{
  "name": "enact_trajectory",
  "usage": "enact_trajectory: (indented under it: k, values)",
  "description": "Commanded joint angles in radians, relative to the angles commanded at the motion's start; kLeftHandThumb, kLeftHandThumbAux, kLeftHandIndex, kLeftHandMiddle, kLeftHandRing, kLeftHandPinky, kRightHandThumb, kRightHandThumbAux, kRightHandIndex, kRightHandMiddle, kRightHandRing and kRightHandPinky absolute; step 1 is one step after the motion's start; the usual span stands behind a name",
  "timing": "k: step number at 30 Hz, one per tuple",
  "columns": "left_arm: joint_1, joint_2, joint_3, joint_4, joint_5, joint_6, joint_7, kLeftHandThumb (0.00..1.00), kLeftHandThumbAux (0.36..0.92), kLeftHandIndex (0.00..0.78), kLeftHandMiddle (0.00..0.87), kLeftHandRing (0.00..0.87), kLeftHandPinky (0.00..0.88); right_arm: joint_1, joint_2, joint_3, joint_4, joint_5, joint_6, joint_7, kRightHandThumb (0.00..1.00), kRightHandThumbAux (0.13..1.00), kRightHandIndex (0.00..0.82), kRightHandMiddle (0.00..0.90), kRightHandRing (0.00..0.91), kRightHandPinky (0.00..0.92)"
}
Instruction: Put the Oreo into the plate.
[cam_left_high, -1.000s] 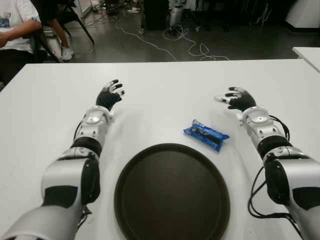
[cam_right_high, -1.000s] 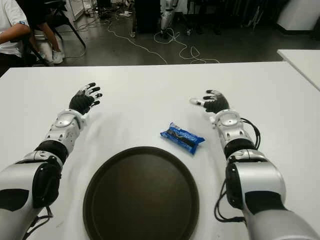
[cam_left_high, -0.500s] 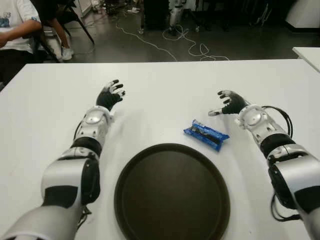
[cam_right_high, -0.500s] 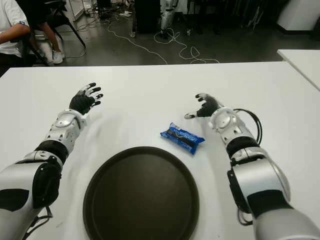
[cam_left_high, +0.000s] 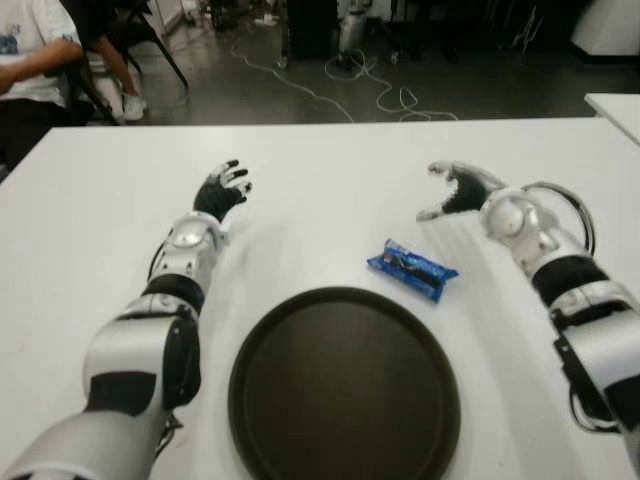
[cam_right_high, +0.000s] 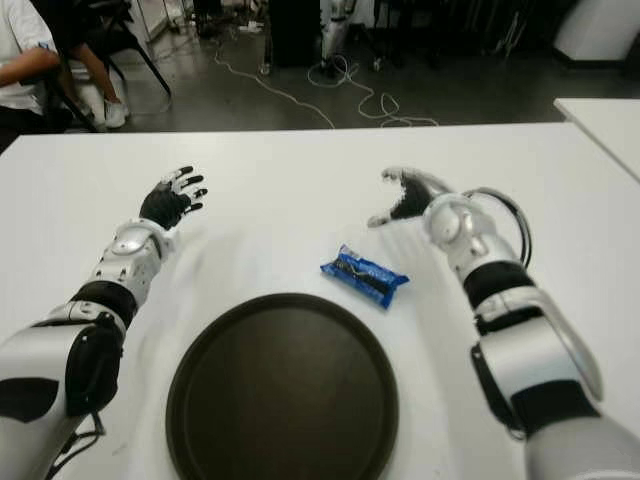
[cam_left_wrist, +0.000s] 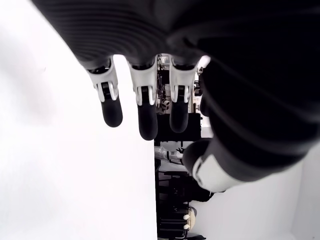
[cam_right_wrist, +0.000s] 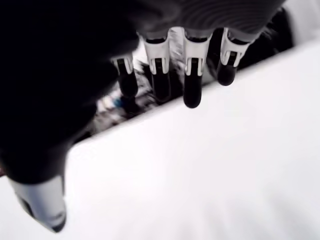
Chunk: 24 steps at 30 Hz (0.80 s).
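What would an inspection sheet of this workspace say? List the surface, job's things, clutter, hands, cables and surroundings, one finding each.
Surface: white table, bare apart from the job's things.
Job's things: blue Oreo pack lies on the table just beyond the dark round plate, toward its right; plate holds nothing.
Clutter: nothing seen.
Hands: right hand open, raised beyond and right of the Oreo pack, holding nothing; left hand open, idle, far left of the pack.
Cables: black cable loop at the right forearm; white cables on the floor.
Surroundings: seated person at far left; second table at right.
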Motion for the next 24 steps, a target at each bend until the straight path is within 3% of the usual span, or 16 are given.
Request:
enact_trajectory:
  k: [9, 24]
  values:
    - [0.000, 0.000, 0.000, 0.000, 0.000, 0.000, 0.003, 0.000, 0.790, 0.087, 0.172, 0.167, 0.171, 0.092, -0.062, 0.000, -0.293, -0.028, 0.108, 0.105, 0.000, 0.706, 0.110, 0.111, 0.119, 0.111]
    - [0.001, 0.007, 0.000, 0.001, -0.002, 0.004, -0.008, 0.000, 0.796, 0.093, 0.178, 0.172, 0.181, 0.162, -0.116, 0.005, -0.576, -0.111, 0.256, 0.231, 0.000, 0.731, 0.123, 0.139, 0.133, 0.106]
